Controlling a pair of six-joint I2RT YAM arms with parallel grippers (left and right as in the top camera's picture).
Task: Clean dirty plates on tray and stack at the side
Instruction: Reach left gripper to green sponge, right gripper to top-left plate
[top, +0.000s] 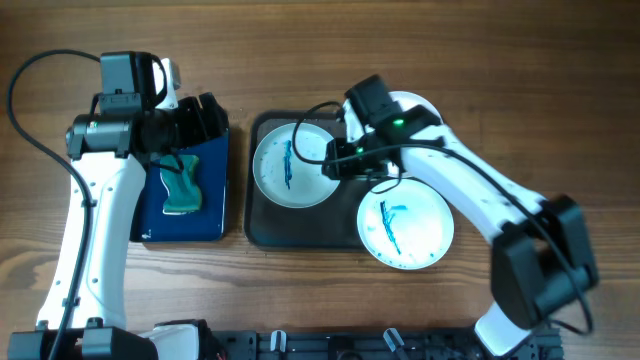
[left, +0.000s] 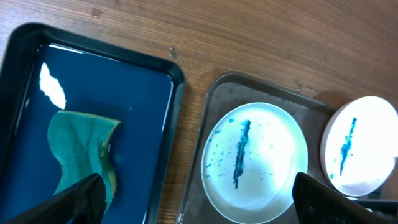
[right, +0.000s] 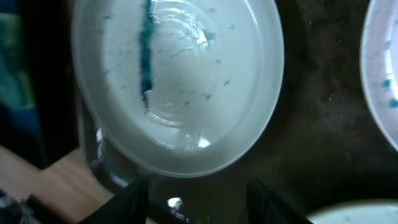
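The dark grey tray (top: 300, 228) holds one dirty plate (top: 292, 165) with blue streaks. A second dirty plate (top: 405, 228) lies at the tray's right end, overhanging its rim. A third plate (top: 420, 103) is mostly hidden under the right arm. My right gripper (top: 335, 160) is open and empty at the first plate's right edge; in the right wrist view its fingers (right: 199, 202) are short of that plate's rim (right: 180, 81), over the tray. My left gripper (top: 195, 120) is open and empty above the blue tray's far end. Its wrist view (left: 199, 205) shows the plate (left: 255, 162) and the tray (left: 217, 106).
A glossy blue tray (top: 205, 215) left of the grey tray holds a green sponge (top: 182, 185), which also shows in the left wrist view (left: 81, 149). Bare wooden table lies around both trays. The right arm reaches across the grey tray's far right corner.
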